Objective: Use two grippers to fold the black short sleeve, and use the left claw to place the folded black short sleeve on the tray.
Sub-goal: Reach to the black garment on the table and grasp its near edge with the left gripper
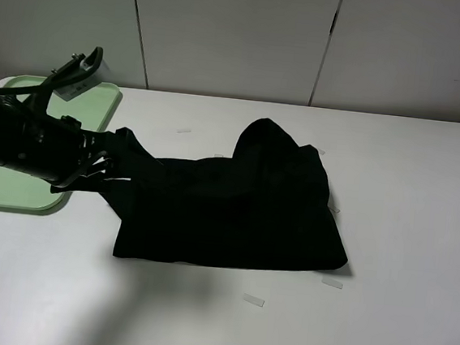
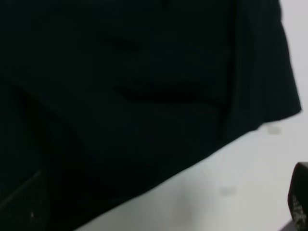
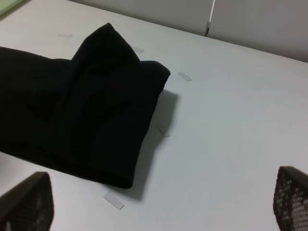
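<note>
The black short sleeve [image 1: 234, 210] lies folded into a thick bundle mid-table, with a raised hump at its far side. My left claw [image 1: 108, 167] moves well above the bundle's left part, its jaws spread wide and clear of the fabric. In the left wrist view, black cloth [image 2: 134, 96] fills most of the frame, and the left gripper [image 2: 159, 204] is open, one fingertip [image 2: 299, 202] over bare table. The mint-green tray [image 1: 8, 190] lies at the far left, partly under the left arm. My right gripper [image 3: 159, 199] hovers open and empty, off the shirt's [image 3: 86, 106] right side, and is outside the exterior high view.
Small whitish tape strips [image 1: 254, 299] [image 1: 332, 283] dot the white table around the shirt; others show in the right wrist view [image 3: 114, 200]. A grey block [image 1: 85, 73] rides on the left arm above the tray. Pale wall panels back the table's far edge.
</note>
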